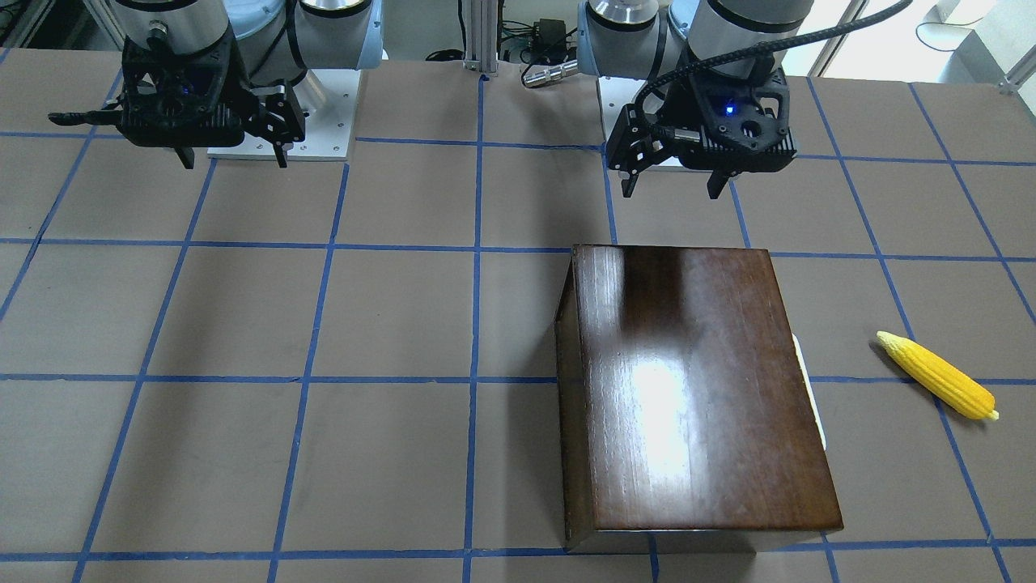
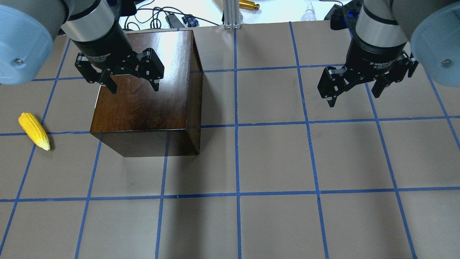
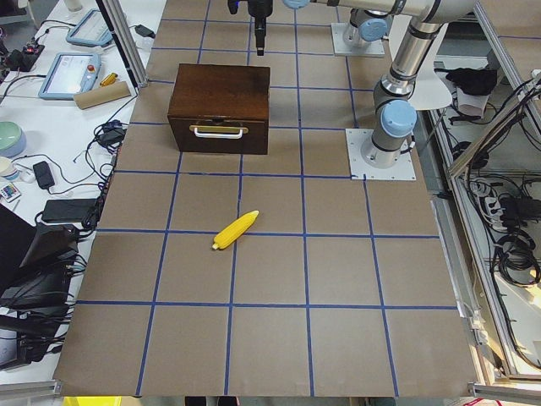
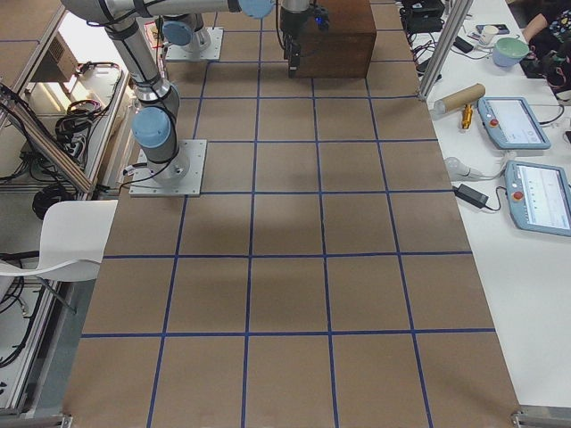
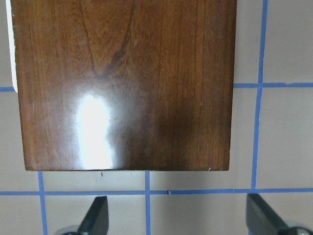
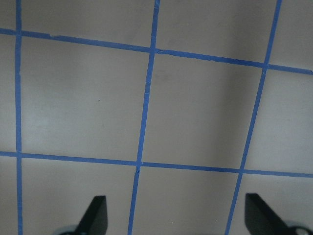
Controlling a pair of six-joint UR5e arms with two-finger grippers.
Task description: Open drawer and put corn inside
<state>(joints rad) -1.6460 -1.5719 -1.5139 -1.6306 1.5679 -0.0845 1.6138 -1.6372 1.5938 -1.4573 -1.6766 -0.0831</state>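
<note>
The drawer (image 3: 203,144) is shut, its pull (image 3: 219,129) facing the robot's left side. To my eye the left arm ought to come down past that edge of the box (image 2: 143,100), straddle the pull squarely and draw straight out and level so the box doesn't skid. The left end effector (image 2: 133,88) hangs over the box lid, fingers spread wide and holding nothing. The right end effector (image 2: 353,99) is likewise spread and empty above the counter (image 2: 273,162), well away. The corn (image 2: 34,131) lies on the counter near the drawer side, apart from the box.
</note>
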